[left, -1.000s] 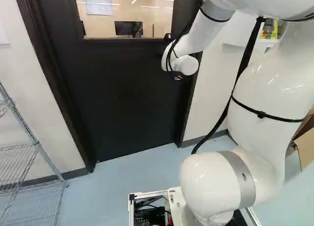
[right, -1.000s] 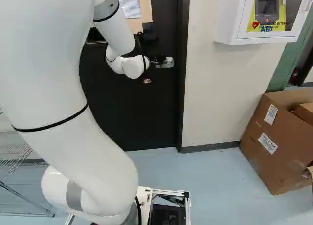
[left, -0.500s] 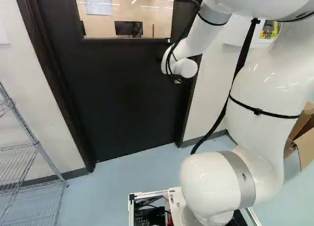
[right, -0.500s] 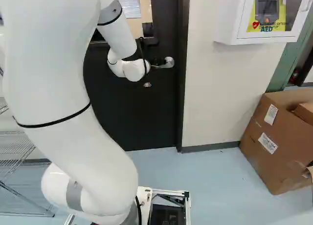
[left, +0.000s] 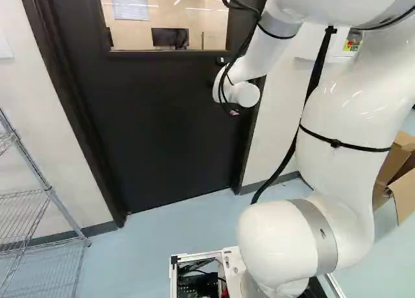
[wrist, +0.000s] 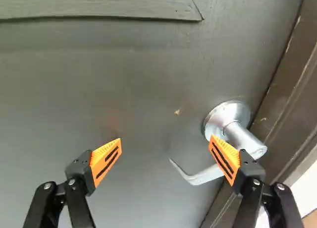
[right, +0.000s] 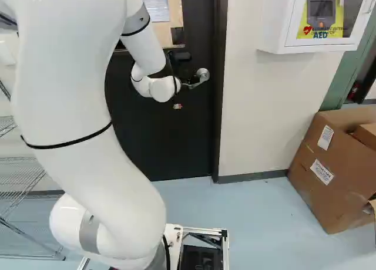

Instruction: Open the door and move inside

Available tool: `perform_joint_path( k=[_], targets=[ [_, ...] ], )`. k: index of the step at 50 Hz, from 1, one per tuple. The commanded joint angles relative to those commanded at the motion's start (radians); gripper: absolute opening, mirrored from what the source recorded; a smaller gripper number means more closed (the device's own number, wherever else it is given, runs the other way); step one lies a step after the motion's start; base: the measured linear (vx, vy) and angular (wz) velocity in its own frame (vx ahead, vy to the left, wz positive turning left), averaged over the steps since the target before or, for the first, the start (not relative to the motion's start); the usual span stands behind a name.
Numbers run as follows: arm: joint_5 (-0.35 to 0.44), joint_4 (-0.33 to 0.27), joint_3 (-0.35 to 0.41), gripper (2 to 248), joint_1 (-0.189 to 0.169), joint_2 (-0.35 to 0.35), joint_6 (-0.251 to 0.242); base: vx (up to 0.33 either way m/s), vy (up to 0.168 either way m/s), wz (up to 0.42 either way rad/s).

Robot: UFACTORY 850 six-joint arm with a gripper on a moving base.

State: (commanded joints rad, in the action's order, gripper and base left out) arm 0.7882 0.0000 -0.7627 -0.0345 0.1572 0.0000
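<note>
Facing bare door [wrist: 124, 79] — the tool [right: 177, 106] gapes wide, one finger overlapping the lever [wrist: 205, 176] near the frame [wrist: 292, 96].

door lever [wrist: 247, 140]: metal, smooth, brightly glossy. door [wrist: 124, 84]: dark and matt, lightly scuffed. robot arm [right: 64, 76]: smooth, glossy white shell. finger pads [wrist: 105, 161]: ridged, matt orange, plastic-looking. carton [right: 346, 191]: matt brown cardboard bearing smooth paper labels [right: 321, 172]. wire shelving [left: 47, 188]: shiny bare metal. floor [left: 181, 227]: smooth, with a faint sheen.
</note>
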Motion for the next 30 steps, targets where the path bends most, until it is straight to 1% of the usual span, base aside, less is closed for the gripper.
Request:
perform_joint_path(
  k=[30],
  targets=[
    [0.0,0.0,0.008,247,0.0,0.056,0.0,0.0,0.0,0.0]
  ],
)
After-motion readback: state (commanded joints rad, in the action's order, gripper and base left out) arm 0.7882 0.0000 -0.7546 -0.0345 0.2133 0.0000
